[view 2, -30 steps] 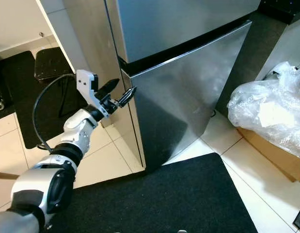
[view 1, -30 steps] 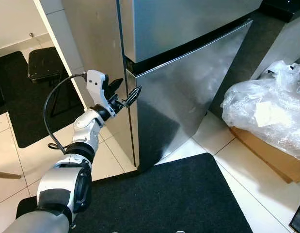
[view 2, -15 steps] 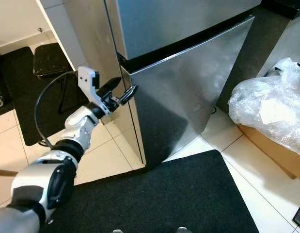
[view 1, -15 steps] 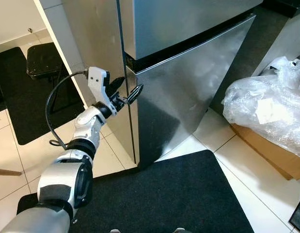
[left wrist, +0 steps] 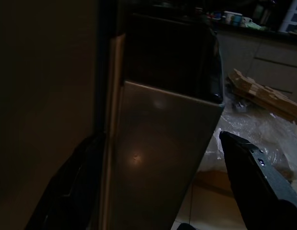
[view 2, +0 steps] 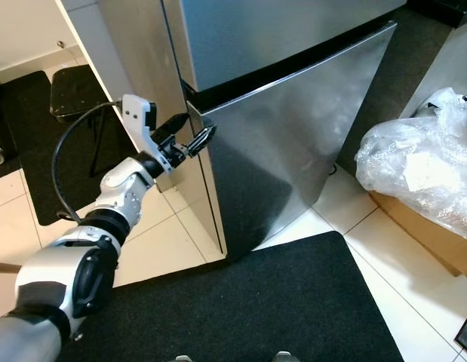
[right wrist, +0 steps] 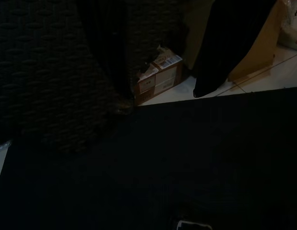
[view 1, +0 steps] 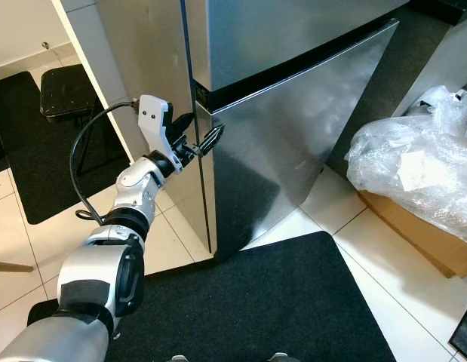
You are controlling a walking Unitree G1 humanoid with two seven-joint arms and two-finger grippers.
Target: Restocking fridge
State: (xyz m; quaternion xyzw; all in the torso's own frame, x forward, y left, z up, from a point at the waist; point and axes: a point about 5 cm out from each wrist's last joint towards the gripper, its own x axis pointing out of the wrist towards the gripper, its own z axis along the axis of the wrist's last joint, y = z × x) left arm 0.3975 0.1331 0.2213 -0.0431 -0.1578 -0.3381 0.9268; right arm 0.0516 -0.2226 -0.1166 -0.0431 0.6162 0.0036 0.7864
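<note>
Silver left arm (view 1: 120,226), black cable (view 1: 82,162), black claw (view 1: 201,136).

A home kitchen: a tall stainless-steel fridge (view 1: 293,113) stands on pale floor tiles (view 1: 180,241) beside black mats (view 1: 271,309), with a cardboard box (view 1: 422,234) under crumpled plastic wrap (view 1: 414,166) and a dark stool (view 1: 67,90) nearby.

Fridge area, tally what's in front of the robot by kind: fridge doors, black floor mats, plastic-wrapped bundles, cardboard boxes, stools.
Fridge doors: 2, upper door and lower door
Black floor mats: 2, near mat and far mat
Plastic-wrapped bundles: 1
Cardboard boxes: 1
Stools: 1
Total: 7
</note>
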